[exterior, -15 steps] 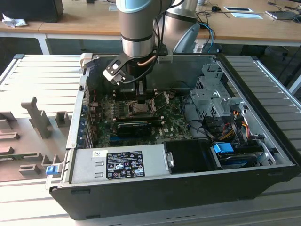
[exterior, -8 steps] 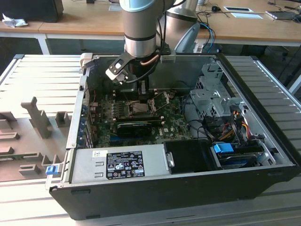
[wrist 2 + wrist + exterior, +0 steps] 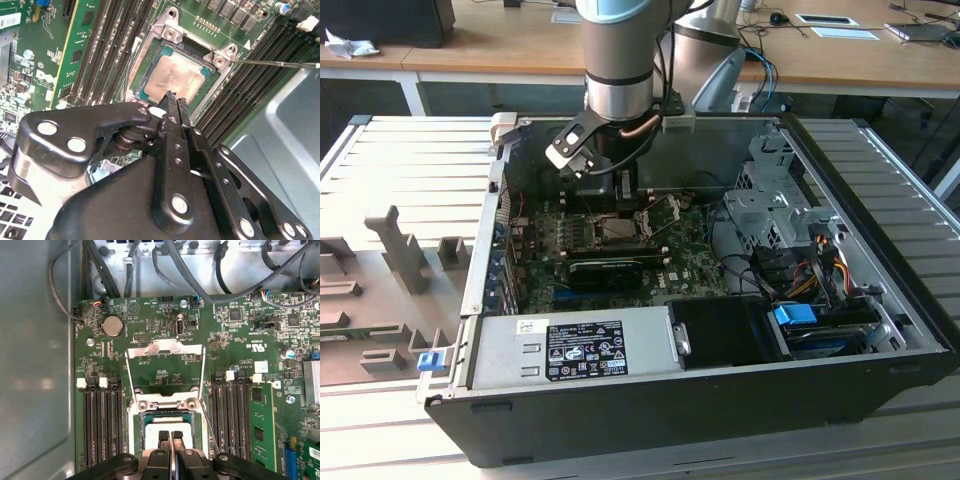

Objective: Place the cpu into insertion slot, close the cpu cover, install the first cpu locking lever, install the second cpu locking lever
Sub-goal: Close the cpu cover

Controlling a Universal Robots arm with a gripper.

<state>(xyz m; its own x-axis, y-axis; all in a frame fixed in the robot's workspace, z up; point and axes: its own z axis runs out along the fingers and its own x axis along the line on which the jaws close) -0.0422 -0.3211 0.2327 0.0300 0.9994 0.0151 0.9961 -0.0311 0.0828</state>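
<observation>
**Gripper (image 3: 175, 98) poised over the seated cpu (image 3: 175, 75) inside an open desktop computer case (image 3: 880, 300)**
In both wrist views the cpu lies flat in its socket on the motherboard (image 3: 235, 340), dull silver top upward. The two black fingertips (image 3: 163, 436) stand over one edge of it, drawn to a narrow gap most likely with something between them; whether they touch the chip cannot be told. The cpu cover (image 3: 165, 347) stands swung open on its hinge beside the socket, with green board showing through its open middle. A thin locking lever (image 3: 275, 63) juts out sideways from a corner of the socket. Rows of memory slots (image 3: 97, 425) flank the socket on both sides, and a coin cell (image 3: 113, 326) sits near the raised cover. In the exterior view the arm (image 3: 620, 60) reaches down into the case
</observation>
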